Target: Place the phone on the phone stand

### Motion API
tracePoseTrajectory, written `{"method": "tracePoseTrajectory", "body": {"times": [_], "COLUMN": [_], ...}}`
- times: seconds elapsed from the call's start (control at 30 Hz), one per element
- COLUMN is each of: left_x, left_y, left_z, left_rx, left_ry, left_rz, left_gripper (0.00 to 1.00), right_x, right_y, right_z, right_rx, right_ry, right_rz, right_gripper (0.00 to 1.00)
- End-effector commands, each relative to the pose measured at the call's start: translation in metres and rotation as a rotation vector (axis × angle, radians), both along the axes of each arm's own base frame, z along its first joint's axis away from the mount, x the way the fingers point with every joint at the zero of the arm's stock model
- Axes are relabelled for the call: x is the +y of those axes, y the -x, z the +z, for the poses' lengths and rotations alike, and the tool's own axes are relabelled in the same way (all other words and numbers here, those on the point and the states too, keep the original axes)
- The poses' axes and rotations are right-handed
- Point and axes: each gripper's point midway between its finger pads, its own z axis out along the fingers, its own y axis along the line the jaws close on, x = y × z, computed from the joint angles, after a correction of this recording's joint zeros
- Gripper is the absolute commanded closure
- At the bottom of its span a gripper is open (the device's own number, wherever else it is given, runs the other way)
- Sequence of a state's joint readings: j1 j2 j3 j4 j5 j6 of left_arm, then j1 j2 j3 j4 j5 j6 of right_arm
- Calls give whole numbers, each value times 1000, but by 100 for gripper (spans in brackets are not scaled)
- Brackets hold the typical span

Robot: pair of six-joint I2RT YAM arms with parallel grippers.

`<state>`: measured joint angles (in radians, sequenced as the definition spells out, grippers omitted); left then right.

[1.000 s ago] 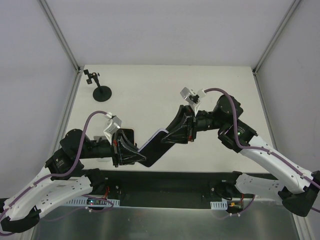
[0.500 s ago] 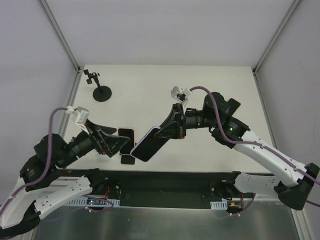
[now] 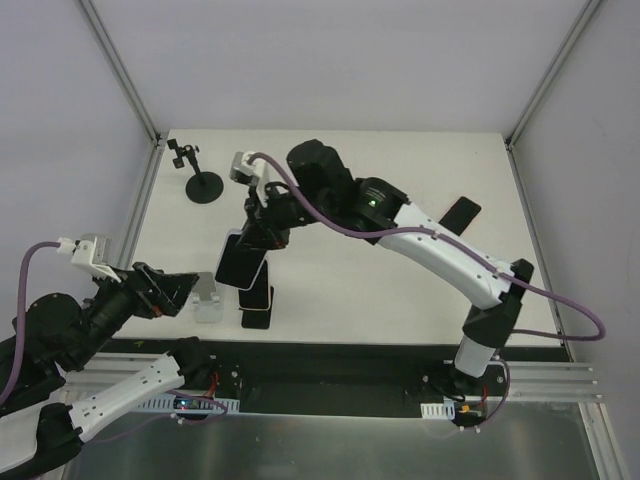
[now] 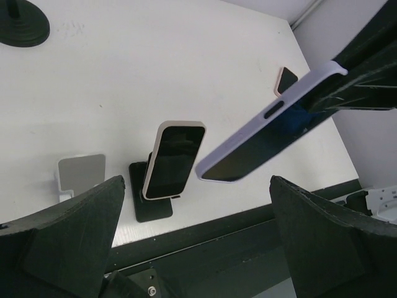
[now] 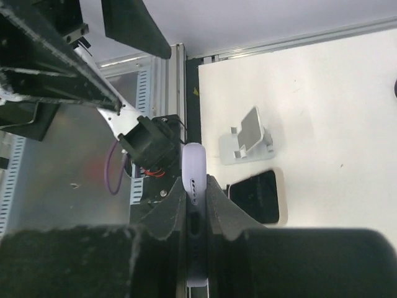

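My right gripper (image 3: 258, 235) is shut on a lavender-cased phone (image 3: 238, 266), holding it tilted in the air just above and behind the stands. In the right wrist view the phone's edge (image 5: 193, 180) sits clamped between the fingers. An empty white phone stand (image 3: 207, 300) (image 4: 80, 177) (image 5: 248, 139) stands near the front edge. My left gripper (image 3: 178, 290) (image 4: 198, 248) is open and holds nothing, raised at the front left beside the white stand. From the left wrist view the lavender phone (image 4: 273, 130) hangs above the table.
A cream-cased phone (image 4: 173, 158) (image 5: 257, 195) leans on a black stand (image 3: 258, 310) right of the white one. Another phone (image 3: 461, 213) (image 4: 284, 81) lies flat at the right. A black round-based holder (image 3: 205, 186) stands at the back left.
My left gripper let go of the phone, opened wide and drew back to the front left. The right arm swung the phone leftward to above the stands.
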<state>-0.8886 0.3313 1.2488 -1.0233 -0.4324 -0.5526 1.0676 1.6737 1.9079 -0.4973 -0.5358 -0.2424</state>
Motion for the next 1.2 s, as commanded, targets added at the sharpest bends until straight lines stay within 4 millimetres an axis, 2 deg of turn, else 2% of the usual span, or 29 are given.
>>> {"method": "tracePoseTrajectory", "body": {"times": [0.0,0.03,0.07,0.1,0.13,0.17,0.2,0.27,0.3,0.43,0.57,0.6,0.67,0.7,0.8,1.17], "left_x": [15,14,16,20,20,25,31,38,42,46,40,36,33,30,25,8], "left_y": [9,14,19,26,32,37,43,51,55,60,58,57,55,53,48,38], "left_z": [3,6,11,14,18,25,29,36,38,41,39,39,38,38,38,36], "left_rx": [-26,-42,-74,-101,-121,-152,-179,-208,-222,-235,-213,-206,-197,-187,-180,-173], "left_ry": [20,21,6,18,30,49,74,107,126,168,155,148,137,127,107,69], "left_rz": [16,-21,-53,-73,-103,-113,-117,-125,-126,-129,-138,-144,-150,-150,-153,-179], "left_gripper": [1,1,1,1,1,1,1,1,1,1,1,1,1,1,1,1], "right_x": [32,38,44,57,63,71,81,95,102,121,141,146,152,155,160,164], "right_y": [-1,-2,-1,-7,-8,-7,-10,-10,-11,-11,-12,-15,-18,-21,-22,-18], "right_z": [-4,-1,12,-3,-5,3,-6,-6,-16,-31,-48,-59,-63,-74,-86,-118], "right_rx": [-102,-112,-149,-180,-204,-226,-208,-210,-205,-221,-294,-299,-314,-313,-333,-391], "right_ry": [64,60,41,70,70,39,42,-6,3,-13,-10,5,1,17,33,80], "right_rz": [46,53,49,57,62,64,61,78,84,115,110,108,105,103,116,189], "right_gripper": [99,99,99,99,99,99,99,100,100,100,99,99,99,99,100,100]}}
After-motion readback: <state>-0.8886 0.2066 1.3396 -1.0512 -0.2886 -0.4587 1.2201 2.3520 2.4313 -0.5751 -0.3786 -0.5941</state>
